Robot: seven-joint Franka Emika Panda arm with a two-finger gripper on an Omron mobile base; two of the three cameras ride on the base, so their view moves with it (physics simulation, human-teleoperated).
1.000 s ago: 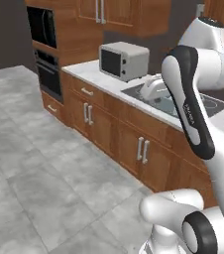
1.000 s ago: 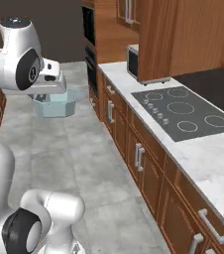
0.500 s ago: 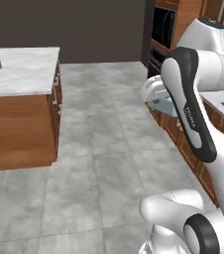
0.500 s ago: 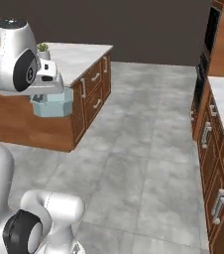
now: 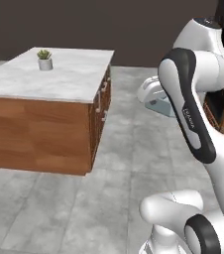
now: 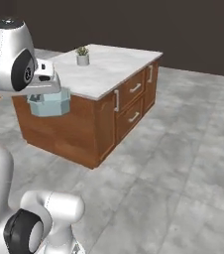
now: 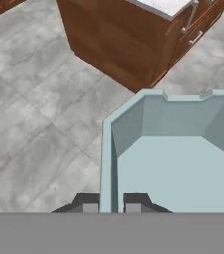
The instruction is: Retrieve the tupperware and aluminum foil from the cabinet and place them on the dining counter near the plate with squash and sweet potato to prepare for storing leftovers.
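While the arm hangs out over the grey tiled floor, the tool is pinched tight on one wall of the tupperware, a finger on each side of the rim, so the pale blue-grey tub rides in the air, touching nothing else. It hangs just off a corner of the marble-topped wooden island, whose drawers face the open floor. A small potted plant stands near the middle of the island top.

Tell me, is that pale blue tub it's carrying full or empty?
Empty: the hand view looks into the tupperware and shows bare floor and walls.
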